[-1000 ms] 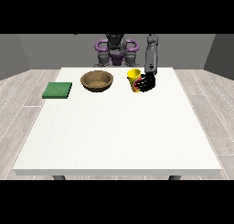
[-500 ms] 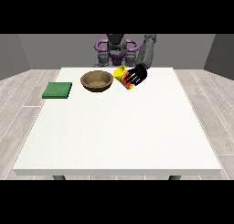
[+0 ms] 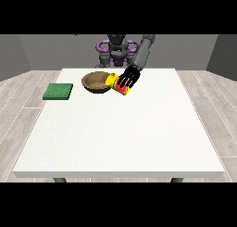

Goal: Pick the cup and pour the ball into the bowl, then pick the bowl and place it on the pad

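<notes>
the hand (image 3: 128, 78) at the view's right hangs over the far part of the white desk (image 3: 120, 129), its black fingers curled round a yellow cup (image 3: 115, 82) with some red on it. the cup is lifted off the desk and tipped over on its side, its mouth end pointing away from the hand toward the view's left, right at the rim of the brown bowl (image 3: 96, 81). the bowl sits on the desk just beside the hand on that same side, nearly touching the cup; whether they meet i cannot tell. i cannot make out the ball, in the cup or in the bowl. farther out past the bowl, well apart from the hand, a flat green pad (image 3: 58, 91) lies near the desk's edge at the view's left. the grey arm (image 3: 142, 53) slopes down to the hand from the robot's shoulder, behind and a little to the view's right of it. the other hand i cannot find anywhere by the robot's body.
</notes>
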Controlling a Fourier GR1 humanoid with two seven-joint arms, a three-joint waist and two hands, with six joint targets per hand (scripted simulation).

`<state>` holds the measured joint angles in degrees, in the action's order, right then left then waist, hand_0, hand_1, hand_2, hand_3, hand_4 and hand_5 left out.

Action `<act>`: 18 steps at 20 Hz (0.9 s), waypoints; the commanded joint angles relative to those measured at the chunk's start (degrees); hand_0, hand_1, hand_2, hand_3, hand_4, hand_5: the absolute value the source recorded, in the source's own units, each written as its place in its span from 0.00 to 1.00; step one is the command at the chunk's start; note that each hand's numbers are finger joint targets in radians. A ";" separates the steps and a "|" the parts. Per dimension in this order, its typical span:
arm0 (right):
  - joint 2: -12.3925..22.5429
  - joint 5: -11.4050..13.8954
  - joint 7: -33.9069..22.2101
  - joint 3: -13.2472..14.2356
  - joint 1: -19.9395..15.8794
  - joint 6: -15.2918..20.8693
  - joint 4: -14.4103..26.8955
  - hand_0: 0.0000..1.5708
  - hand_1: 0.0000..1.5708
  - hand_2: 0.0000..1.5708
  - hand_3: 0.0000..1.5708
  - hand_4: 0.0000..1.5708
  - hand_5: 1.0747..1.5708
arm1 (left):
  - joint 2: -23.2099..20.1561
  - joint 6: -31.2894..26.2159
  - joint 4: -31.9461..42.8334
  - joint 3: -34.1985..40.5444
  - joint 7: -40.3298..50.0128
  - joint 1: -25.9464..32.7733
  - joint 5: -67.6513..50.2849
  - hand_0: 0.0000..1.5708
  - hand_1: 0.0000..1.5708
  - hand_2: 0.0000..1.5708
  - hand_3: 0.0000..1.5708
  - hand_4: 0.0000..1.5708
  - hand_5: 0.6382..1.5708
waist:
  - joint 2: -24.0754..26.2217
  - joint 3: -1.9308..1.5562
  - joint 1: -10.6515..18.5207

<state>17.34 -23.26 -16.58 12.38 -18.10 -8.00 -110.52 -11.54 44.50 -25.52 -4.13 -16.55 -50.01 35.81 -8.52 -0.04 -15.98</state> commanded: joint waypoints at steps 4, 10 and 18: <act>-1.83 2.55 1.23 -1.36 -1.57 1.61 4.84 0.00 0.00 0.00 0.00 0.22 0.98 | -0.62 6.88 7.47 -10.20 13.91 -6.63 16.99 0.87 0.87 1.00 1.00 0.53 0.98 | 2.36 -0.14 1.52; -4.05 4.61 3.03 -3.70 -0.83 1.78 7.87 0.00 0.00 0.00 0.00 0.24 0.99 | 5.16 5.57 15.36 -20.89 26.95 -9.56 31.71 0.84 0.84 0.91 0.91 0.62 0.90 | 5.32 -0.11 1.73; -3.11 5.32 4.31 -1.76 1.94 0.59 15.62 0.00 0.00 0.00 0.00 0.24 0.99 | 10.16 -7.53 20.45 -35.98 37.31 -15.98 48.57 0.96 0.96 1.00 1.00 0.65 0.94 | 12.61 -0.15 5.41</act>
<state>14.63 -18.82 -13.43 10.49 -17.67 -7.21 -98.14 -4.27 42.28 -7.10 -33.67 15.87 -63.03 77.05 1.11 -0.17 -12.28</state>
